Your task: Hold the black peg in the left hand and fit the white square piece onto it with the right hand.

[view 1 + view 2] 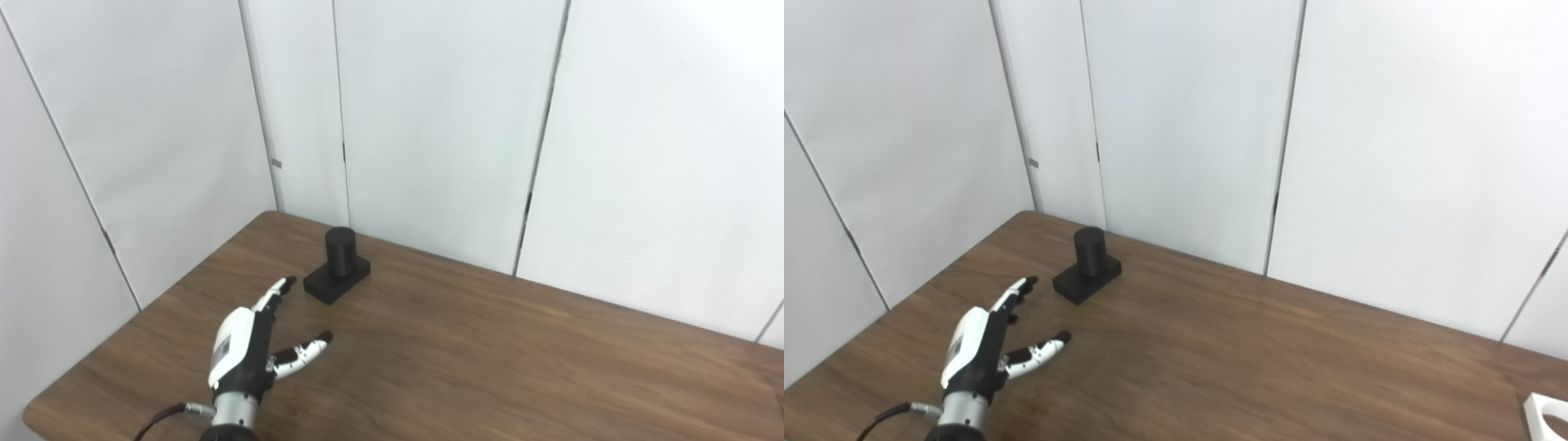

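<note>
White wall panels back a brown wooden surface (490,355). Left eye view: one black cylindrical peg on a rectangular base (338,265) stands upright near the far edge; the left hand (248,346), fingers spread and empty, hovers just short of it. Right eye view: one white square piece with a round hole (1546,416), cut off at the bottom right corner, well apart from the peg.

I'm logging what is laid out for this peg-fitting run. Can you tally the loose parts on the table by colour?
Black: 1, the black peg on its rectangular base, standing upright near the table's far left corner.
White: 1, the white square piece, cut off at the right eye view's lower right edge.
Total: 2.
The left hand is open, short of the peg.
</note>
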{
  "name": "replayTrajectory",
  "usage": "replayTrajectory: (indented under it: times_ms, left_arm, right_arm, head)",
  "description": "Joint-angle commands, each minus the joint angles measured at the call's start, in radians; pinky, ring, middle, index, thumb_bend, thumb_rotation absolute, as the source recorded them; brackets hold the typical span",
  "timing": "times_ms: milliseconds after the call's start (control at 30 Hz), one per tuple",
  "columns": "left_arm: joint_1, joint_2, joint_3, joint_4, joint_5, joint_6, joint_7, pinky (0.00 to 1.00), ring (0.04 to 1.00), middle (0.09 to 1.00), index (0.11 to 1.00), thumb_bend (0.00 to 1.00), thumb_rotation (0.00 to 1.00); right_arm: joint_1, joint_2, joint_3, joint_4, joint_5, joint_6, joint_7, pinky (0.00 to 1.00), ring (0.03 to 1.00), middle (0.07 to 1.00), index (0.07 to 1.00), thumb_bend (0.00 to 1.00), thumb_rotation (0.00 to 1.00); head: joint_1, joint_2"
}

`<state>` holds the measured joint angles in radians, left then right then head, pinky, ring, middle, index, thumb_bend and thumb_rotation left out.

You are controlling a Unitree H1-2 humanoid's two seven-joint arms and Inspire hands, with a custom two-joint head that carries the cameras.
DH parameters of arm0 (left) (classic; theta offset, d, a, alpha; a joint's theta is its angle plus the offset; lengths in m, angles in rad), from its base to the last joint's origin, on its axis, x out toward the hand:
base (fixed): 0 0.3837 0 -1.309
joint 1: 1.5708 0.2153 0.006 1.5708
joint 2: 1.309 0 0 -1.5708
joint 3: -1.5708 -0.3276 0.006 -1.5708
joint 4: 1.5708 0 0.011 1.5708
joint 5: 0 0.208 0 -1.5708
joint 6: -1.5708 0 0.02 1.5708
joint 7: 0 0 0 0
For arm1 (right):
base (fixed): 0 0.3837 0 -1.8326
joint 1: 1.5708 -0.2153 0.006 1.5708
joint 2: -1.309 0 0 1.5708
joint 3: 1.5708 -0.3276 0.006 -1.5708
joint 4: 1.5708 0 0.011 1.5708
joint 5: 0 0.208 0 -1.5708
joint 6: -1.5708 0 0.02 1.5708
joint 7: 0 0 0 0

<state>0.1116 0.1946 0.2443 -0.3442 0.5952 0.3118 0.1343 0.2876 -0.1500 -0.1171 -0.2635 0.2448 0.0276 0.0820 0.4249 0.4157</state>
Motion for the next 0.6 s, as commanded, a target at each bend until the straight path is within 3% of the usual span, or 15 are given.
replayTrajectory:
  times_ms: [0, 133, 300, 467, 567]
  left_arm:
    - [-0.049, 0.05, 0.002, 0.031, 0.063, -0.013, 0.053, 0.87, 0.94, 0.932, 0.891, 0.74, 0.3]
    - [-0.091, 0.1, -0.004, 0.109, 0.11, -0.023, 0.084, 0.92, 0.949, 0.928, 0.891, 0.75, 0.38]
    - [-0.156, 0.158, -0.045, 0.187, 0.2, 0.03, 0.082, 1.0, 0.966, 0.932, 0.875, 0.8, 0.5]
    - [-0.231, 0.209, -0.11, 0.252, 0.288, 0.136, 0.007, 1.0, 0.974, 0.945, 0.881, 0.85, 0.62]
    - [-0.278, 0.214, -0.115, 0.289, 0.32, 0.158, -0.047, 1.0, 0.974, 0.948, 0.885, 0.88, 0.67]
  right_arm:
    - [0.002, 0.006, 0.008, 0.03, -0.016, 0.022, -0.001, 0.93, 0.998, 0.976, 0.961, 0.68, 1.0]
    - [-0.001, 0.009, 0.007, 0.034, -0.019, 0.023, -0.006, 0.92, 0.993, 0.968, 0.957, 0.68, 1.0]
    - [-0.002, 0.012, 0.007, 0.034, -0.011, 0.026, -0.005, 0.92, 0.992, 0.966, 0.955, 0.69, 1.0]
    - [-0.002, 0.015, 0.01, 0.03, -0.012, 0.028, -0.008, 0.92, 0.994, 0.97, 0.958, 0.69, 1.0]
    - [0.0, 0.017, 0.011, 0.028, -0.012, 0.025, -0.01, 0.91, 0.989, 0.967, 0.957, 0.69, 1.0]
  head:
    - [-0.001, 0.001]
    - [0.0, 0.001]
    - [-0.006, 0.005]
    - [-0.011, 0.006]
    - [-0.013, 0.009]
